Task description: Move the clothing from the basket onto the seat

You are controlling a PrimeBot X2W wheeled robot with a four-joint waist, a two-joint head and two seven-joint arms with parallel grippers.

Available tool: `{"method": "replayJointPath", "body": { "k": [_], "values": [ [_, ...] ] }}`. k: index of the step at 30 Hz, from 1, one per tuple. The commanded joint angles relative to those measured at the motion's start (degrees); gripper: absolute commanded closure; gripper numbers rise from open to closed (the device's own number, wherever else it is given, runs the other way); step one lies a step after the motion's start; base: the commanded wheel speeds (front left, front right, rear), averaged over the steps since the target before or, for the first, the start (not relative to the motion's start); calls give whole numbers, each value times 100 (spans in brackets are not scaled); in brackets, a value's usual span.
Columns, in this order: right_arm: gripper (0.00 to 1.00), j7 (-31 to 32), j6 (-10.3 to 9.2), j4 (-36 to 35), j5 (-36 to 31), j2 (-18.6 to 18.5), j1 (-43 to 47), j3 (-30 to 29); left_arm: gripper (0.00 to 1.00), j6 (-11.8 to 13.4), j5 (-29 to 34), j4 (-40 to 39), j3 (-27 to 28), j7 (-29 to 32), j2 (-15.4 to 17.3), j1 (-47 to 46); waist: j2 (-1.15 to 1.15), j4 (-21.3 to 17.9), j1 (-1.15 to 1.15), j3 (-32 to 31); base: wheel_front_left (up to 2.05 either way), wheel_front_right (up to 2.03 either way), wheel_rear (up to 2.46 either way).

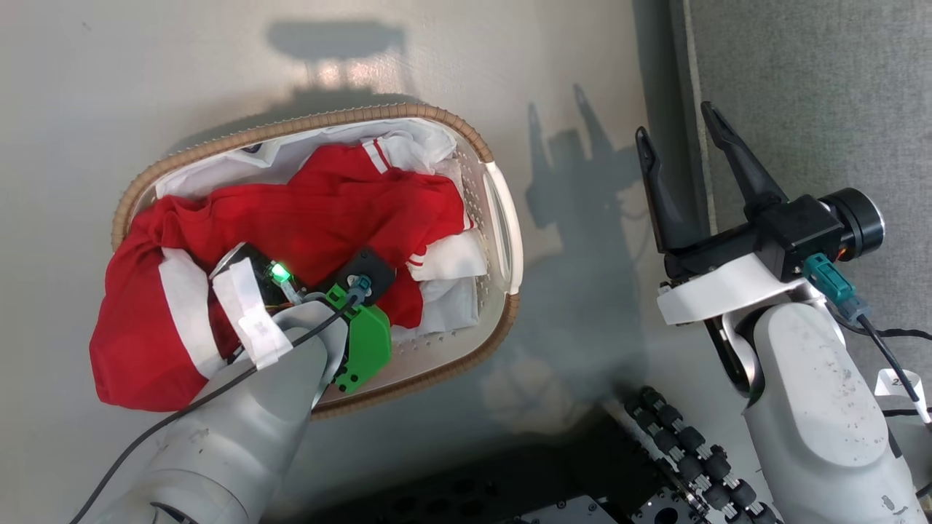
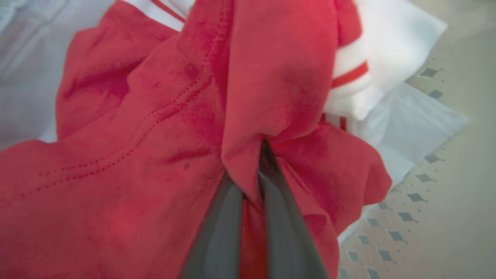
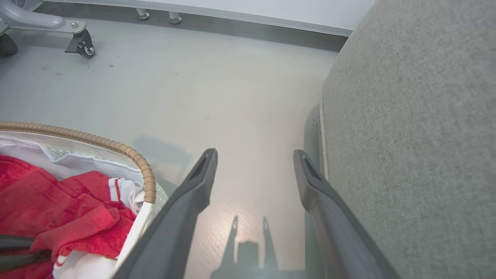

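1. The floor point(image 1: 145, 73) is pale and bare. A wide open strip of it runs between the basket and the seat.
2. The seat point(image 1: 815, 87) is big and grey and lies on the right. Its round edge, with a pale seam, runs from near to far.
3. The basket point(image 1: 349, 116) sits on the floor at the left, well apart from the seat. Its brown rim is broken by a white handle at the right end, and a white liner point(image 1: 444, 298) lies inside.
4. The clothing point(image 1: 306, 218) is red with white stripes. Most of it is in the basket, but one part spills over the left rim.
5. The left gripper point(image 2: 259, 174) is down in the basket. Its two fingers are pressed close and pinch a fold of the red cloth.
6. The right gripper point(image 1: 675, 122) hangs over the floor just beside the seat edge. Its fingers are spread wide and hold nothing.
7. A small white tag point(image 1: 897, 384) hangs on a black cable at the right arm. Its writing is too small to read.
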Motion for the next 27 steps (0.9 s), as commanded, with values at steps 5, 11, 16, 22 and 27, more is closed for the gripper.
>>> {"method": "replayJointPath", "body": {
  "k": [5, 11, 16, 22, 27],
  "values": [
    [0, -28, -6, 77, 63, 8, -81, 34, 100, 40, -112, -172, 62, -94, 57, 258, 0, 1, 0, -381, 0, 0, 0],
    [0, -28, -6, 189, 149, 18, -67, 115, 100, 111, -250, -898, 369, -94, 319, 767, 0, 28, 0, -935, 0, 0, 0],
    [0, -28, -6, 283, 171, 22, 23, 97, 100, 148, -194, -1375, 528, -95, 462, 1087, 0, 176, 0, -1350, 0, 0, 0],
    [0, -28, -6, 412, 199, 23, 211, 97, 100, 126, -119, -1937, 816, -95, 509, 1477, 0, 368, 0, -1882, 0, 0, 0],
    [0, -28, -7, 519, 243, 15, 407, 57, 100, 51, 49, -2343, 945, -96, 491, 1860, 0, 526, 0, -2368, 0, 0, 0]
  ]
}}
